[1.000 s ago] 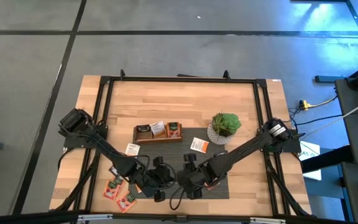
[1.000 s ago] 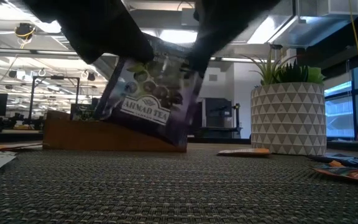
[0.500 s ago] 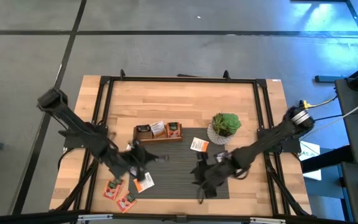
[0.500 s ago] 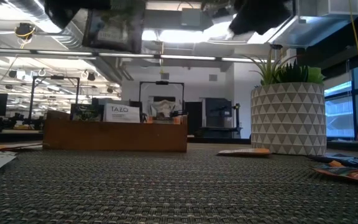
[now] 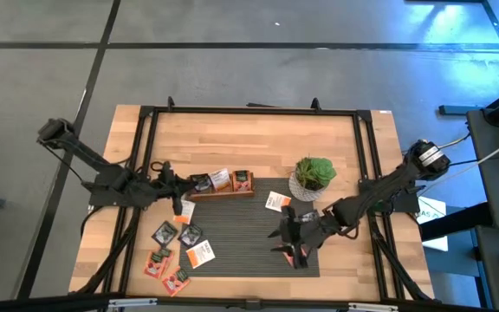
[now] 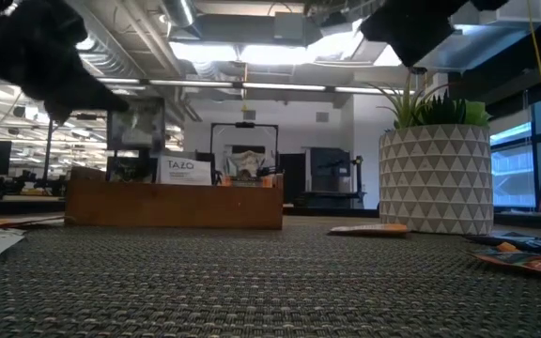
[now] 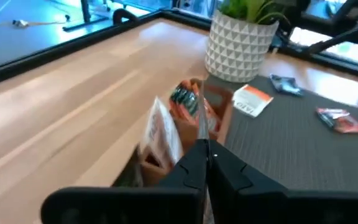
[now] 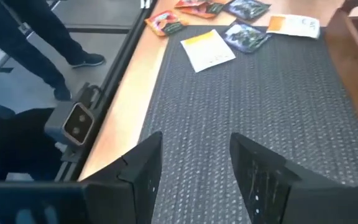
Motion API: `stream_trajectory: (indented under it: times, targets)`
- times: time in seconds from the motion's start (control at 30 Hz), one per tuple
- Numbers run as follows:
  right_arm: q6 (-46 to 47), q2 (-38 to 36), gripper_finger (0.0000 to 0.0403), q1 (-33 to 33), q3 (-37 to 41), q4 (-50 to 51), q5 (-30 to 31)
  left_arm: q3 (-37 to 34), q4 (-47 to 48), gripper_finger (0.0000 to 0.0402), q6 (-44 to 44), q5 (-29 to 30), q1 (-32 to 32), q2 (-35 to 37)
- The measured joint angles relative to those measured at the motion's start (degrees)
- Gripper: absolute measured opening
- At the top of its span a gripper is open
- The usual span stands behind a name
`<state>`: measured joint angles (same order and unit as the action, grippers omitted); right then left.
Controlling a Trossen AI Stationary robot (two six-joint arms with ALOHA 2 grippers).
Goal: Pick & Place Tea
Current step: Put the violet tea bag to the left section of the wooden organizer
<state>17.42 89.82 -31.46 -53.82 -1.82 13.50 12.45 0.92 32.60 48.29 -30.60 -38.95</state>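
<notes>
A: How far along is the sorting, going by what shows?

B: Partly done. The wooden tray [image 5: 221,184] already holds a few sachets standing on edge: a dark one at its left end, a white one in the middle and an orange-red one at the right.

A: And the left gripper [image 5: 180,185]?

B: It hangs just beside the tray's left end, its fingers pressed together on a thin sachet held edge-on. From the low view that dark sachet [image 6: 136,125] hangs above the tray's left compartment, so it looks about to go in there, though it has not been released.

A: What is left to place?

B: Quite a lot. A loose cluster of sachets [image 5: 177,251] lies off the mat's front-left corner, some dark, some orange-red, one white with orange. Another white-and-orange sachet [image 5: 276,202] lies on the dark woven mat [image 5: 241,234] near the potted plant [image 5: 313,177].

A: Is the right arm doing anything?

B: The right gripper [image 5: 297,243] hovers over the mat's right half, fingers spread and holding nothing. An orange-red sachet [image 5: 300,256] lies beside it, which seems a likely next pick. The wrist view shows only bare mat between its fingers.
</notes>
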Motion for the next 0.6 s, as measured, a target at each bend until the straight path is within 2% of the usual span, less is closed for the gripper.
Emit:
stream_trajectory:
  times: [0.2, 0.27, 0.43, 0.6]
  targets:
    - [-1.21, 0.00, 0.0189, 1.40, 0.00, -0.57, -0.03, -3.17, 0.17, 0.0003, -6.78, -4.09, 2.48, 2.87]
    - [-1.19, 0.00, 0.0189, 1.75, 0.00, -0.59, -0.02, -3.66, 2.60, 0.0003, -6.67, -5.22, 3.44, 2.85]
    - [-1.20, 0.00, 0.0189, 2.21, 0.00, -0.64, 0.00, -3.65, 7.55, 0.0003, -6.40, -5.33, 5.47, 2.41]
    - [-1.19, 0.00, 0.0189, 2.25, 0.00, -0.66, 0.00, -3.65, 9.26, 0.0003, -7.72, -2.67, 6.61, 2.46]
